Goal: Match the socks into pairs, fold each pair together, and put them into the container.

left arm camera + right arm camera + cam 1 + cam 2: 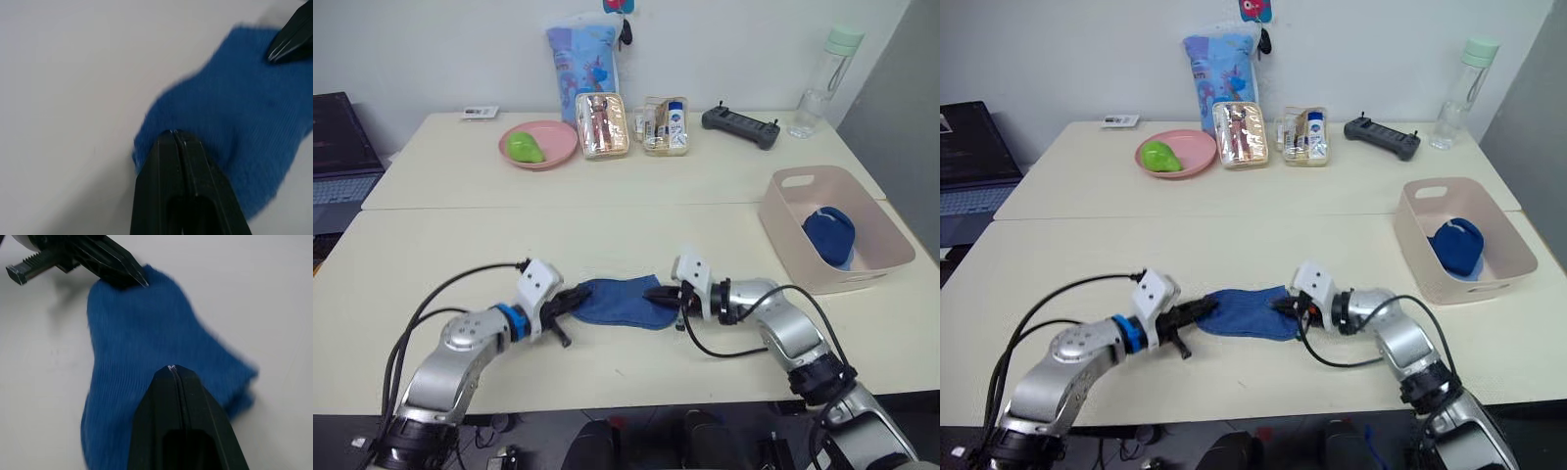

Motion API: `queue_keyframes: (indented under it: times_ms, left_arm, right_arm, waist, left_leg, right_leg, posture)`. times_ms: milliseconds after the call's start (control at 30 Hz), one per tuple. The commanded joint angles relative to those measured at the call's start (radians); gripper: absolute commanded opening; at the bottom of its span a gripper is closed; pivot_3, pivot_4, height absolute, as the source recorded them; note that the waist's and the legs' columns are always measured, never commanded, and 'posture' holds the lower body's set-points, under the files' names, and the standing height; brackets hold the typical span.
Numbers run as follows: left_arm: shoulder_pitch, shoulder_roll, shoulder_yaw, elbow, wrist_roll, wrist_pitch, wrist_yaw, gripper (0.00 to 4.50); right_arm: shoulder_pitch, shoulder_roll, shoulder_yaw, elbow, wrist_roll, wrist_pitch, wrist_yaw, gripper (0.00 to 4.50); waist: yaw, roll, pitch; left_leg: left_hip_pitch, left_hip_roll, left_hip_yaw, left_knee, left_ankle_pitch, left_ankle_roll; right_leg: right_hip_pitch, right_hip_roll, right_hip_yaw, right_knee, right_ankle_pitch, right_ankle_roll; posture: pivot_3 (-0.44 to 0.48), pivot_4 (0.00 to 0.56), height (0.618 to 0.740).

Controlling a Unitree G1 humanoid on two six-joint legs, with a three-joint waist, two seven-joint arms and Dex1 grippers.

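A medium blue sock lies flat near the front of the table, stretched between my two grippers. My left gripper is shut on its left end; in the left wrist view the closed fingertips sit on the sock's edge. My right gripper is shut on the sock's right end, its closed tips resting on the knit. The pale pink container stands at the right and holds a folded blue sock bundle.
At the back of the table are a pink plate with a green object, a blue patterned bag, two clear boxes, a black controller and a bottle. A laptop sits far left.
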Motion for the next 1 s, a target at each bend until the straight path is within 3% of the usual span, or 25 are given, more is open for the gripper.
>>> queue_keyframes:
  times_ms: [33, 233, 400, 500, 600, 700, 867, 1000]
  left_arm:
    - [0.010, -0.015, 0.026, -0.018, -0.035, 0.017, -0.015, 0.01]
    - [0.023, -0.021, 0.028, -0.020, -0.046, 0.020, -0.041, 0.01]
    - [0.029, -0.007, 0.070, -0.064, -0.092, 0.032, -0.064, 0.01]
    - [0.024, 0.011, 0.092, -0.064, -0.094, 0.024, -0.071, 0.00]
    - [0.031, 0.020, 0.129, -0.105, -0.125, 0.035, -0.073, 0.61]
    - [0.043, 0.035, 0.155, -0.156, -0.157, 0.066, -0.077, 1.58]
    - [0.062, 0.044, 0.184, -0.200, -0.159, 0.074, -0.053, 3.18]
    - [0.063, 0.042, 0.183, -0.205, -0.155, 0.082, -0.040, 4.47]
  right_arm:
    - [0.019, -0.036, -0.036, -0.035, 0.004, 0.003, 0.013, 0.00]
    - [0.033, -0.077, -0.062, -0.066, 0.028, 0.029, 0.043, 0.00]
    - [0.031, -0.073, -0.177, -0.181, 0.194, 0.229, 0.033, 0.00]
    - [0.043, -0.067, -0.263, -0.204, 0.264, 0.349, -0.026, 0.54]
    - [0.077, -0.115, -0.256, -0.219, 0.230, 0.364, -0.046, 1.61]
    - [0.098, -0.131, -0.229, -0.226, 0.211, 0.359, -0.059, 2.75]
    - [0.101, -0.047, -0.212, -0.271, 0.263, 0.508, -0.136, 4.49]
    - [0.124, -0.044, -0.159, -0.328, 0.277, 0.549, -0.130, 4.50]
  waist:
    - [0.002, 0.000, 0.000]
    - [0.002, 0.000, 0.000]
    - [0.002, 0.000, 0.000]
    - [0.002, 0.000, 0.000]
    - [0.004, 0.000, 0.000]
    - [0.003, 0.000, 0.000]
    - [-0.006, 0.000, 0.000]
    - [-0.002, 0.000, 0.000]
  left_leg:
    - [0.000, 0.000, 0.000, 0.000, 0.000, 0.000]
    - [0.000, 0.000, 0.000, 0.000, 0.000, 0.000]
    - [0.000, 0.000, 0.000, 0.000, 0.000, 0.000]
    - [0.000, 0.000, -0.001, 0.000, 0.000, 0.000]
    - [-0.001, 0.000, -0.001, 0.000, 0.000, 0.000]
    - [-0.001, 0.000, 0.000, 0.000, 0.000, 0.000]
    - [0.001, 0.001, 0.000, -0.001, 0.000, 0.000]
    - [0.000, 0.002, 0.000, -0.001, 0.000, 0.000]
  right_leg:
    - [0.001, 0.000, 0.000, 0.000, 0.000, 0.000]
    - [0.001, 0.000, 0.000, 0.000, 0.000, 0.000]
    - [0.000, 0.000, 0.000, 0.000, 0.000, 0.000]
    - [0.000, 0.000, 0.000, 0.000, 0.000, 0.000]
    - [0.000, 0.000, 0.000, 0.000, 0.000, 0.000]
    - [0.000, 0.000, 0.000, -0.001, 0.000, 0.000]
    - [0.000, 0.001, 0.000, 0.000, 0.000, 0.000]
    - [0.000, 0.002, 0.000, 0.000, 0.000, 0.000]
  posture:
    - [0.000, 0.150, 0.740]
    - [0.000, 0.150, 0.740]
    - [0.000, 0.150, 0.740]
    - [0.000, 0.150, 0.740]
    - [0.000, 0.150, 0.740]
    - [0.000, 0.150, 0.740]
    - [0.000, 0.150, 0.740]
    - [0.000, 0.150, 0.740]
